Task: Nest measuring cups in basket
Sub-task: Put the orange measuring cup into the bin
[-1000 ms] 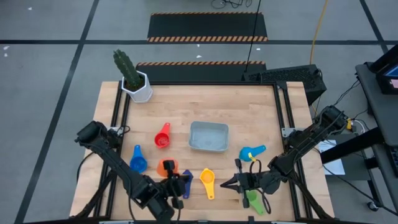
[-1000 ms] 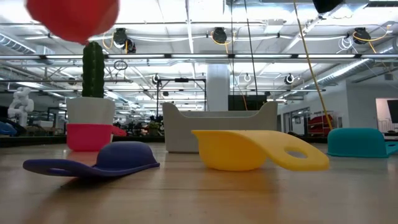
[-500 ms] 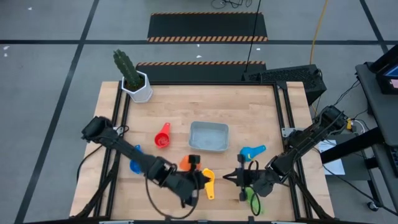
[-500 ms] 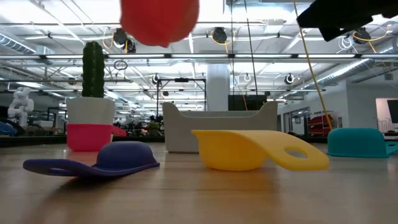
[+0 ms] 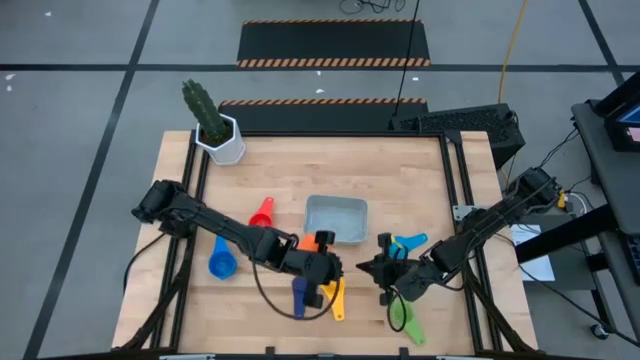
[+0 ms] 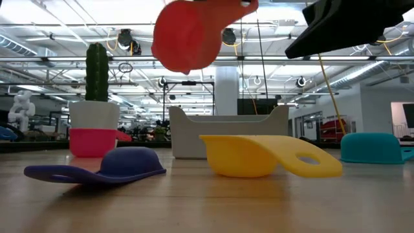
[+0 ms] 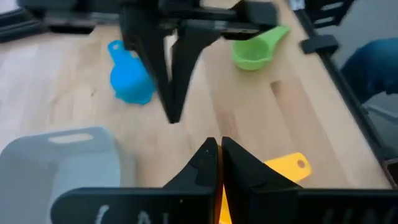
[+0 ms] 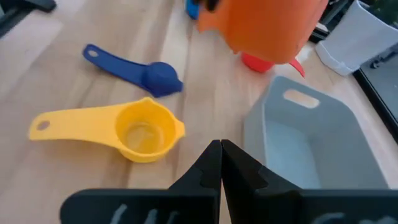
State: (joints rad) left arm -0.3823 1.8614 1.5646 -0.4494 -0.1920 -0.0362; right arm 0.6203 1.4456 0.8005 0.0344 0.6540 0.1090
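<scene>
1. High view: the blue cup (image 5: pixel 221 263) is lying well to the left of the basket (image 5: pixel 336 201), and the red cup (image 5: pixel 262 216) is resting nearer, also on the basket's left
2. The left gripper (image 7: pixel 219 147) is pinching the orange cup (image 5: pixel 289 243) by its handle with closed fingers, holding it in the air off the basket's near left corner
3. The navy cup (image 5: pixel 298 296) and the yellow cup (image 5: pixel 335 294) are lying side by side in front of the basket
4. The right gripper (image 8: pixel 221 149) is hovering with fingers pressed together and empty, off the basket's near right corner
5. The light blue cup (image 5: pixel 406 243) is sitting just right of the basket, and the green cup (image 5: pixel 404 320) is lying farther out in front of it
</scene>
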